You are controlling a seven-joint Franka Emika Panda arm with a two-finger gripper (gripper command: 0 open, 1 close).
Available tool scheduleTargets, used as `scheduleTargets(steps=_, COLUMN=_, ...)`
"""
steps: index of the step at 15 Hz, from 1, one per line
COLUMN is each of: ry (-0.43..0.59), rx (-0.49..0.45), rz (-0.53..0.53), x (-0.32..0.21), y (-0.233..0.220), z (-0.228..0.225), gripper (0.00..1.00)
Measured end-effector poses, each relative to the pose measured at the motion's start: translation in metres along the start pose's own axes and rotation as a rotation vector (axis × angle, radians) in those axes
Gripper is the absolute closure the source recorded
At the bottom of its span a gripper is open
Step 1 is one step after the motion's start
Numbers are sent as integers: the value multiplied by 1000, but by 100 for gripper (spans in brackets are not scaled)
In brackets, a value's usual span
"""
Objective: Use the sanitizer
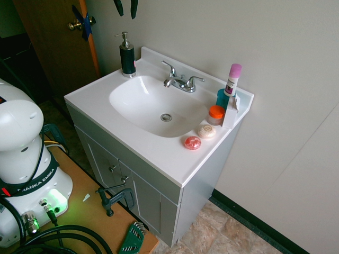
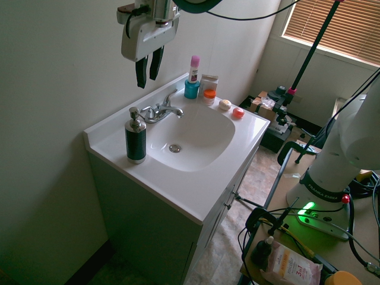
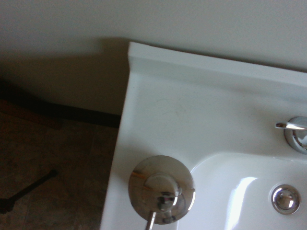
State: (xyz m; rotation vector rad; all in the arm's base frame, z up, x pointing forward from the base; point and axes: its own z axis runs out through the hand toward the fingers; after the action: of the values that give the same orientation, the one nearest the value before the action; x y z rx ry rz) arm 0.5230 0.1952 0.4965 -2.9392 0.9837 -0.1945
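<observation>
The sanitizer [image 1: 127, 55] is a dark pump bottle with a silver head, standing upright on the back left corner of the white vanity top [image 1: 159, 153]. From the other side the sanitizer [image 2: 136, 138] stands beside the basin. The wrist view looks straight down on the sanitizer's silver pump head [image 3: 162, 187]. My gripper [image 2: 148, 70] hangs high above the counter near the wall, well clear of the bottle. Its two dark fingers point down with a gap between them and nothing in it. Only the gripper's fingertips [image 1: 126, 7] show at the top edge of the first exterior view.
A chrome faucet [image 1: 180, 82] sits behind the basin. At the far corner stand a white bottle with a pink cap [image 1: 232, 79], a teal cup [image 1: 222, 98], an orange-lidded jar [image 1: 215, 114] and two round soaps [image 1: 193, 142]. The wall runs close behind the counter.
</observation>
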Motion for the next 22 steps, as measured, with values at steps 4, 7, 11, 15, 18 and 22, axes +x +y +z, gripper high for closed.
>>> scheduleTargets(steps=4, ry=-6, rx=-14, rz=-16, x=-12, y=-21, z=13, gripper=100)
scheduleTargets(steps=7, ry=-11, rx=-22, rz=-13, x=-14, y=-32, z=24, gripper=100)
scheduleTargets(steps=11, ry=-27, rx=-33, rz=-4, x=-12, y=-39, z=46, gripper=100)
scheduleTargets(steps=15, ry=-28, rx=-40, rz=2, x=-8, y=-40, z=58, gripper=100)
scheduleTargets(steps=18, ry=-25, rx=-43, rz=10, x=-3, y=-37, z=59, gripper=100)
scheduleTargets(steps=22, ry=-26, rx=-44, rz=8, x=-5, y=-36, z=62, gripper=100)
